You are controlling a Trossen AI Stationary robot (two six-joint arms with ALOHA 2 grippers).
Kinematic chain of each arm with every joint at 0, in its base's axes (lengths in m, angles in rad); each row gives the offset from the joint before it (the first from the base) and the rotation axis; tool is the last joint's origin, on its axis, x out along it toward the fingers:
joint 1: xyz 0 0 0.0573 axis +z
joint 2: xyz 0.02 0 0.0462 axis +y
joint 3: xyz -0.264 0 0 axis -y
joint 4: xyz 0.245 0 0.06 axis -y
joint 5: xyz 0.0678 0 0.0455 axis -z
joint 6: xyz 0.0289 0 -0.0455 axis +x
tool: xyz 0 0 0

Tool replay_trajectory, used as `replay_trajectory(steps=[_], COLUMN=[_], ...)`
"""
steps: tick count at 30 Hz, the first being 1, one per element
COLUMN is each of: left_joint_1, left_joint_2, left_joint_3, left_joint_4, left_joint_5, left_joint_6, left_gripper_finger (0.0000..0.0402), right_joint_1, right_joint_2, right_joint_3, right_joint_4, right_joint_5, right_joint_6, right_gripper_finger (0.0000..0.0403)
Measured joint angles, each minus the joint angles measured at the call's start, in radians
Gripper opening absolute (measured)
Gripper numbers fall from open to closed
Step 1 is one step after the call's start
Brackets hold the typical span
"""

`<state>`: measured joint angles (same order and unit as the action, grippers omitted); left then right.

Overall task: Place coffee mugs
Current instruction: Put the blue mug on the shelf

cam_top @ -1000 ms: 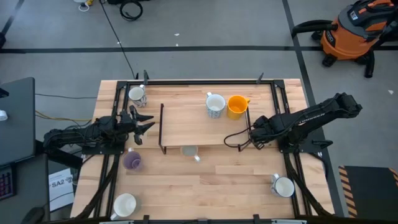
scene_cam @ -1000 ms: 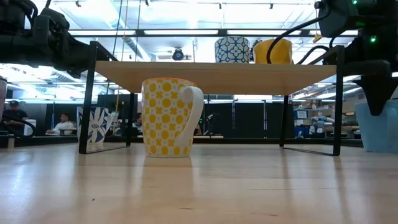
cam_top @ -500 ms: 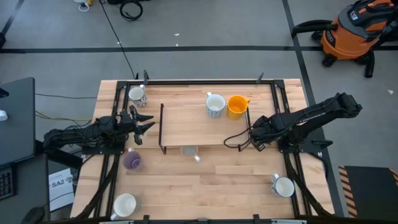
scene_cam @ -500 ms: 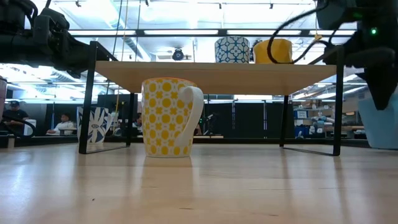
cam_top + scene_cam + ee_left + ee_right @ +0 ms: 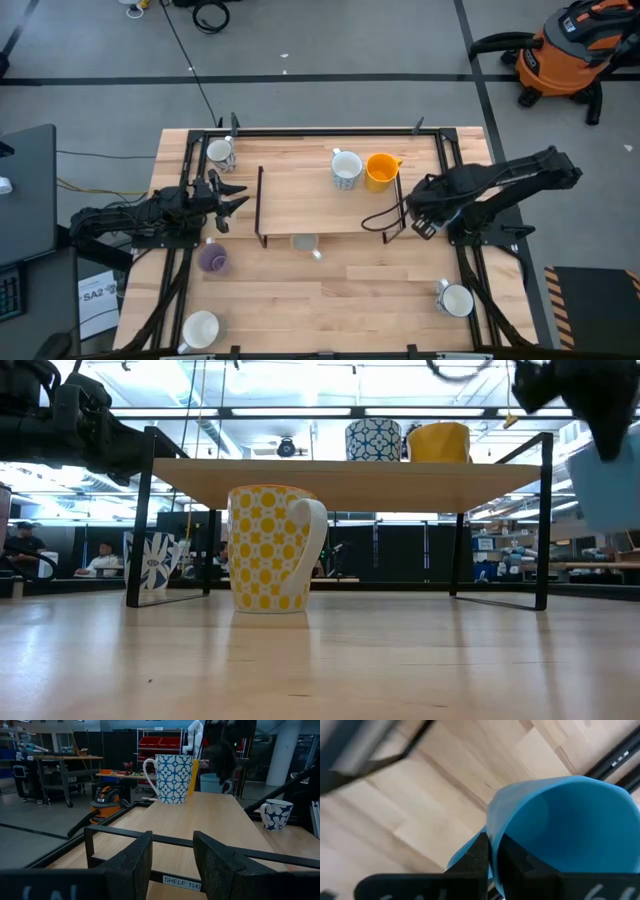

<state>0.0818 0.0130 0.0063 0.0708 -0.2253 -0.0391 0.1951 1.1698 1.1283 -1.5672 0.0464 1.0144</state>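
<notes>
My right claw point(image 5: 490, 855) has risen off the bench point(image 5: 330, 290), clamped on the blue mug's point(image 5: 560, 830) rim, beside the shelf's point(image 5: 300, 200) right end. Shelf placement probably comes next. My left claw point(image 5: 172, 865) waits, fingers apart, at the shelf's left end.

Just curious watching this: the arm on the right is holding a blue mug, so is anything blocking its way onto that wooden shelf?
Partly. The right gripper pinches the bright blue ceramic mug by its rim, lifted beside the wooden shelf's right end. The orange-yellow mug and the white blue-patterned mug occupy that end; the shelf's front and left look bare.
</notes>
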Motion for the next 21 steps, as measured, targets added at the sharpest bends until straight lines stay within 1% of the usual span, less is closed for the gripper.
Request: replay_trajectory(steps=[6, 13, 16, 21], left_joint_1=[0.0, 0.0, 0.0, 0.0], left_joint_2=[0.0, 0.0, 0.0, 0.0], left_joint_3=[0.0, 0.0, 0.0, 0.0], left_joint_4=[0.0, 0.0, 0.0, 0.0], left_joint_5=[0.0, 0.0, 0.0, 0.0], left_joint_6=[0.0, 0.0, 0.0, 0.0], left_gripper_finger=[0.0149, 0.0149, 0.0149, 0.0149], right_joint_1=[0.0, 0.0, 0.0, 0.0], right_joint_2=[0.0, 0.0, 0.0, 0.022], right_joint_3=[0.182, 0.364, 0.424, 0.491], right_joint_4=[-0.001, -0.006, -0.001, 0.058], right_joint_5=[-0.054, -0.151, -0.147, -0.102], right_joint_6=[-0.068, -0.076, -0.072, -0.075], right_gripper_finger=[0.0028, 0.0028, 0.0028, 0.0028])
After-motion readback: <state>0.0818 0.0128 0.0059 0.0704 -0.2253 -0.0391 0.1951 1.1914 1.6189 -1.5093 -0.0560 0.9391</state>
